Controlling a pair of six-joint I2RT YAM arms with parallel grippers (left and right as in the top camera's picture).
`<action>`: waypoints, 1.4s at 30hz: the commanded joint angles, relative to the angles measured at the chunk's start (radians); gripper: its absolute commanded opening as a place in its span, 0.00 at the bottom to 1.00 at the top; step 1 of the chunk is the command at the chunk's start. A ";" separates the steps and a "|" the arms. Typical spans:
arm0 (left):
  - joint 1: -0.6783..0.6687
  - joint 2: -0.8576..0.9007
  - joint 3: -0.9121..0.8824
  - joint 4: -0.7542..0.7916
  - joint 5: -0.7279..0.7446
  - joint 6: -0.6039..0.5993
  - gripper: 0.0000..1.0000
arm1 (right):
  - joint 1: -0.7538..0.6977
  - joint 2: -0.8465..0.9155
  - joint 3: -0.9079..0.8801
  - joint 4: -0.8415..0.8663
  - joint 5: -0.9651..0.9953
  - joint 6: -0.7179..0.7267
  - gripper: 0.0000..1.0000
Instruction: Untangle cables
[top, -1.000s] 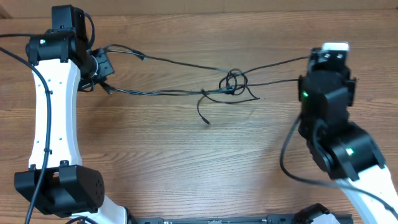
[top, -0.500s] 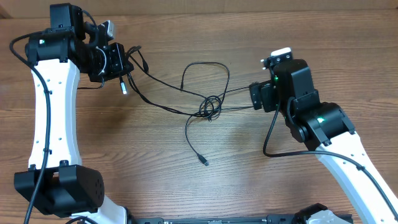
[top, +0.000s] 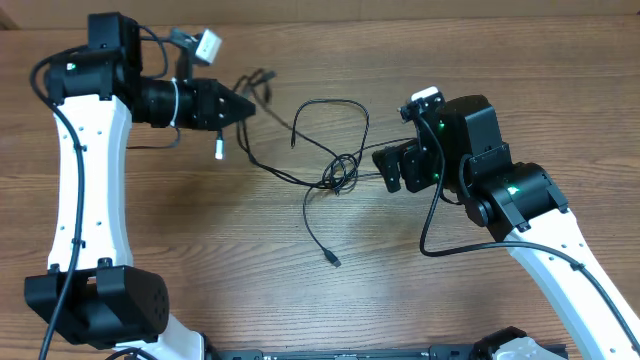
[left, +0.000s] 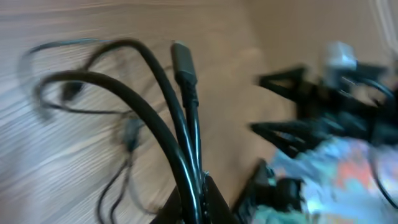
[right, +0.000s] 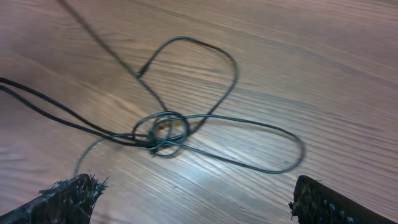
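A brown wood-grain table (top: 200, 290) carries thin black cables (top: 340, 172). They are knotted near its middle, with loose loops spreading out around the knot.

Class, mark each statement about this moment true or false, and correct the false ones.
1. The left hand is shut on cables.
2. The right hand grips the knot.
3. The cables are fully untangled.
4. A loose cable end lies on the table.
1. True. The left hand is shut on the cables.
2. False. The right hand is open and holds nothing. The knot lies apart from it, ahead of its fingers.
3. False. Several strands cross in a knot between the two hands.
4. True. A cable end lies free on the table, with no hand near it.
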 joint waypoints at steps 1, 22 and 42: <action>-0.042 -0.019 0.013 -0.033 0.201 0.257 0.04 | -0.003 0.000 0.015 0.000 -0.055 0.004 1.00; 0.022 -0.021 0.014 -0.044 0.488 0.316 0.04 | -0.003 0.204 0.015 0.024 -0.211 0.025 1.00; 0.025 -0.021 0.014 -0.047 0.425 0.291 0.04 | -0.003 0.334 0.014 0.209 -0.143 0.049 0.94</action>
